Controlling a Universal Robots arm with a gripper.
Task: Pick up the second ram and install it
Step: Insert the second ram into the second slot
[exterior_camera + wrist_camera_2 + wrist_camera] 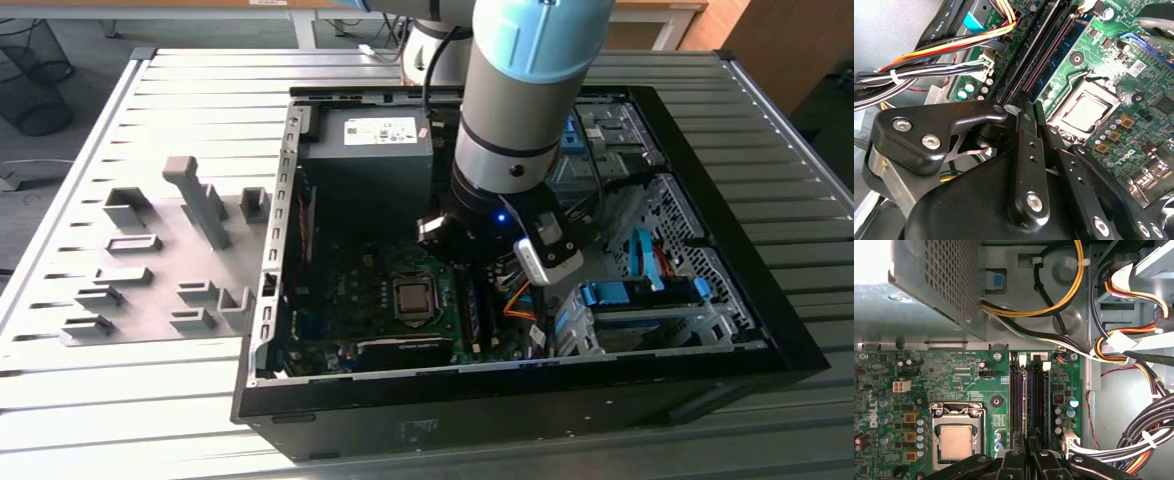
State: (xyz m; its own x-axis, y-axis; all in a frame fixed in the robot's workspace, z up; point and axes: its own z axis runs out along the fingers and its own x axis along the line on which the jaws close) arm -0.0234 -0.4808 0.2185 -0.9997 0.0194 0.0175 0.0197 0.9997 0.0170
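My gripper (470,258) is down inside the open computer case (747,330), low and right of centre in the exterior view, just over the memory slots beside the processor socket (415,297). In both wrist views my fingers (1030,452) stand close together, almost touching, their tips right at the near end of the slots. I cannot tell whether anything thin is pinched between them.

The second ram (1037,402) sits upright in the slot bank, a dark blue-green stick running down the centre of the first wrist view, right of the processor socket (956,437). In the second wrist view the same stick (1064,52) runs diagonally from the upper middle toward my fingers (1026,150), with a neighbouring slot (1016,400) alongside it. I cannot tell if the end latches are closed.

A bundle of yellow, orange and black cables (1134,365) crosses the right side of the first wrist view. On the table, at the exterior view's left, lies the grey fixture plate (160,260) with its blocks.
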